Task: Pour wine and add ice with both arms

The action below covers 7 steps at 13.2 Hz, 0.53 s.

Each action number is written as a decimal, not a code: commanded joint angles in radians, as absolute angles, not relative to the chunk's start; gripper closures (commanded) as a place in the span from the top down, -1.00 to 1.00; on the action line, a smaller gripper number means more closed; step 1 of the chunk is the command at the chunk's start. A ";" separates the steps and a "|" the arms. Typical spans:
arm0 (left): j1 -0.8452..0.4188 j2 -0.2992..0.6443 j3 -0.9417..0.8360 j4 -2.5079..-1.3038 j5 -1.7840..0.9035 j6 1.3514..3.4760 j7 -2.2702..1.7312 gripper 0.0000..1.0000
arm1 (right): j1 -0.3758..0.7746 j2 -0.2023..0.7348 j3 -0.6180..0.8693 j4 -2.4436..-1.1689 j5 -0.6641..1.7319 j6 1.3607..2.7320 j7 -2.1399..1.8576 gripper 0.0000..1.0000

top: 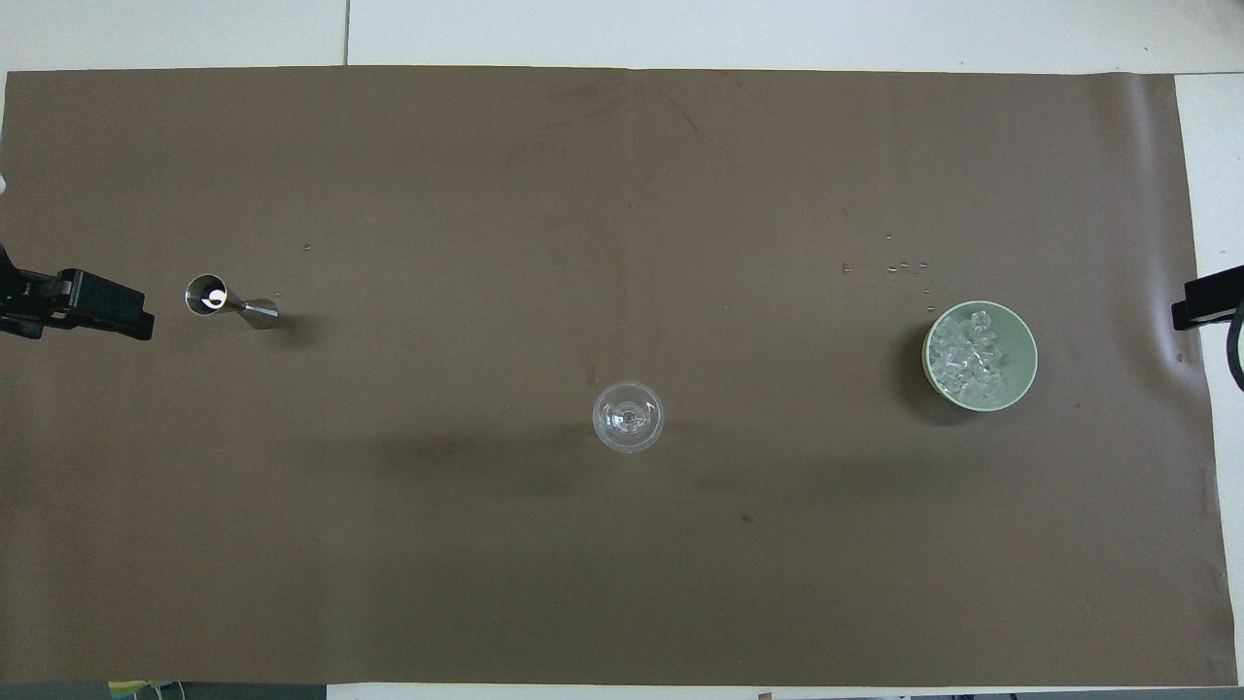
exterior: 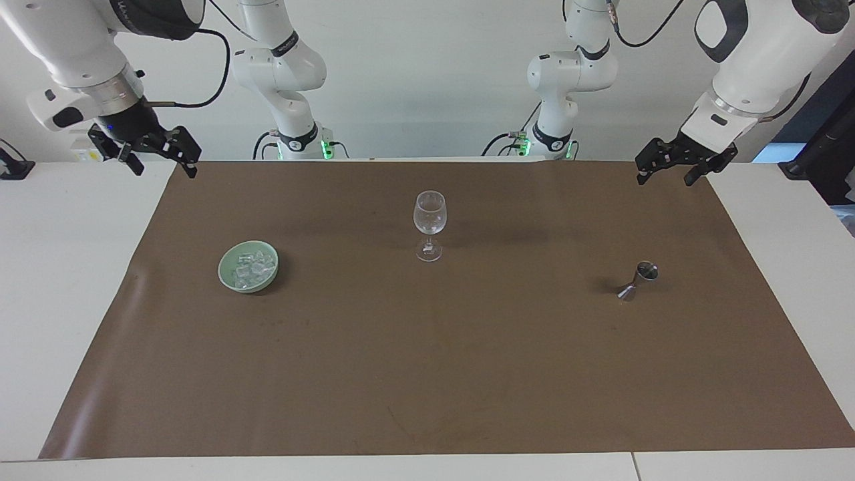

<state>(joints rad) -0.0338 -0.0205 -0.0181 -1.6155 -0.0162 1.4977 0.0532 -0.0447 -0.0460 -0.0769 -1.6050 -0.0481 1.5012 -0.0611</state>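
An empty clear wine glass point(exterior: 429, 224) stands upright mid-table; it also shows in the overhead view point(top: 628, 416). Several clear ice cubes point(exterior: 252, 267) lie in a pale green bowl point(exterior: 224, 270) toward the right arm's end, and the ice point(top: 972, 360) and bowl point(top: 1028, 340) show from above. A small steel jigger point(exterior: 638, 280) stands toward the left arm's end, also seen from above point(top: 228, 301). My left gripper point(exterior: 666, 179) is open and empty, raised near the middle of the mat's left edge. My right gripper point(exterior: 163, 170) is open and empty, raised near the middle of the mat's right edge. No bottle shows.
A brown mat point(exterior: 427, 374) covers most of the white table point(exterior: 67, 300). A few small specks point(top: 899, 264) lie on the mat just farther from the robots than the bowl. Only part of each gripper shows at the overhead view's side edges.
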 commanded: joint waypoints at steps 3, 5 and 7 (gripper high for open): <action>-0.041 -0.035 -0.017 -1.628 0.003 1.503 0.048 1.00 | -0.046 -0.069 -0.075 -1.632 -0.040 1.531 -0.060 1.00; -0.041 -0.035 -0.017 -1.628 0.003 1.503 0.038 1.00 | -0.046 -0.069 -0.074 -1.632 -0.038 1.531 -0.060 1.00; -0.041 -0.038 -0.018 -1.631 0.002 1.494 0.040 1.00 | -0.045 -0.069 -0.075 -1.632 -0.038 1.531 -0.060 1.00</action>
<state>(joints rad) -0.0339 -0.0207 -0.0182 -1.6155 -0.0162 1.4974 0.0532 -0.0445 -0.0461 -0.0765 -1.6050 -0.0481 1.5062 -0.0611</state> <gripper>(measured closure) 0.000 0.000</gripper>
